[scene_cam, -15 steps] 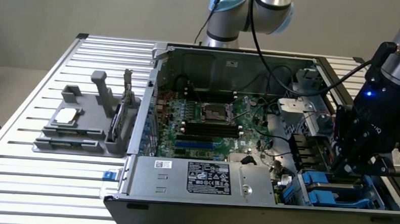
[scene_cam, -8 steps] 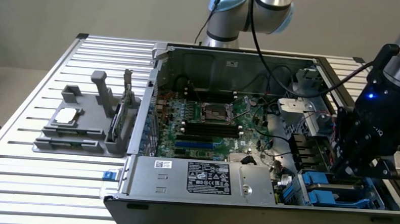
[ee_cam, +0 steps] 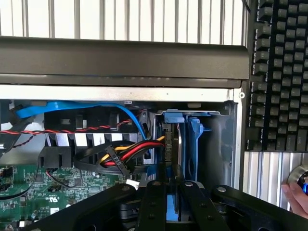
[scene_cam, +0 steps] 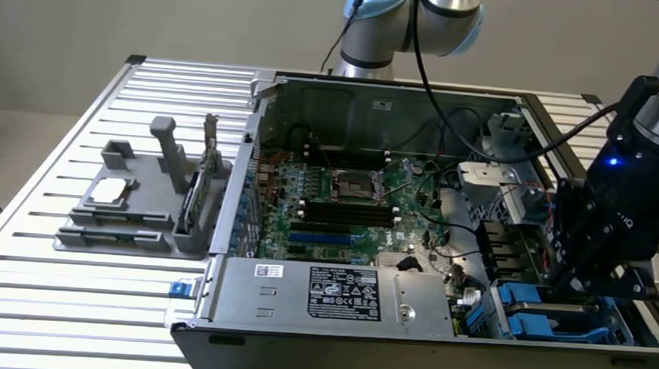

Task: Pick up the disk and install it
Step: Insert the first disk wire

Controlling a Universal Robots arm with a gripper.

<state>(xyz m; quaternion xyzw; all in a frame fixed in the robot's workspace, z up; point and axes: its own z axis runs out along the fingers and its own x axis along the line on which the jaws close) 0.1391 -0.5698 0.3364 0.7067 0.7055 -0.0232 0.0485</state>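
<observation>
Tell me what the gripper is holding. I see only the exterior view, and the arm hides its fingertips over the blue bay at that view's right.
Observer: In the wrist view the gripper is shut on the disk, which stands on edge in its blue carrier.
Operator: Is it in the bay?
Observer: Its far end sits inside the blue drive bay by the case wall. I cannot tell how deep.
Operator: Anything close to it?
Observer: A connector with red, yellow and black wires lies right beside the disk.
</observation>
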